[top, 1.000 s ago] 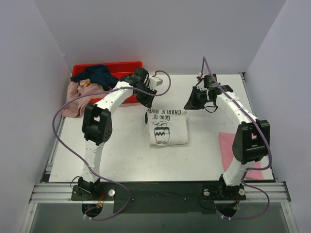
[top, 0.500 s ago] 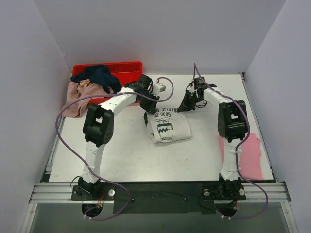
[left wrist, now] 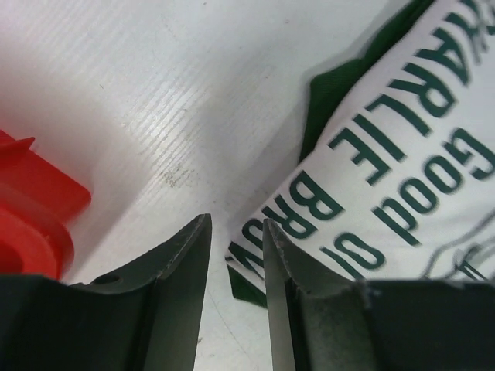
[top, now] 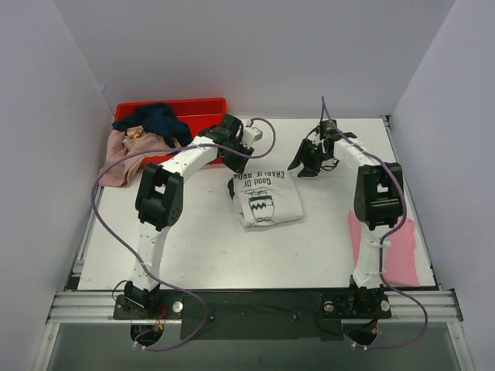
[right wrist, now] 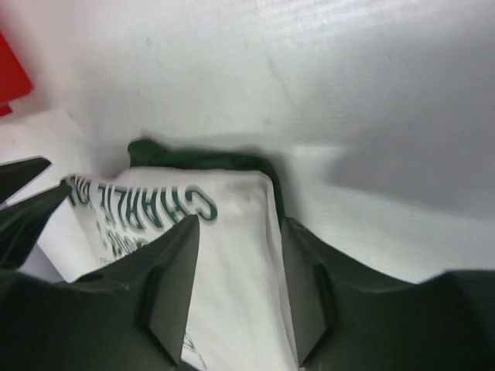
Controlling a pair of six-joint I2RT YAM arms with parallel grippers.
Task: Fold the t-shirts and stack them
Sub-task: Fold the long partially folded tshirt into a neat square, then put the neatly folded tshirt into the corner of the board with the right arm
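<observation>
Jaws on both sides stand apart and empty: the left jaws sit low at the 10 o'clock corner of the white tee (top: 267, 199), and the right jaws straddle its far edge near 1 o'clock. That tee lies folded in the middle of the worktop (top: 193, 247), so folding looks done; next, I judge, it needs a fresh pinch through all layers to carry it onto the pink tee (top: 398, 251) at 4 o'clock. At 10 o'clock the crate (top: 205, 107), holding the navy tee (top: 155, 120) and dusty tee (top: 120, 158), crowds the left arm (top: 186, 158).
</observation>
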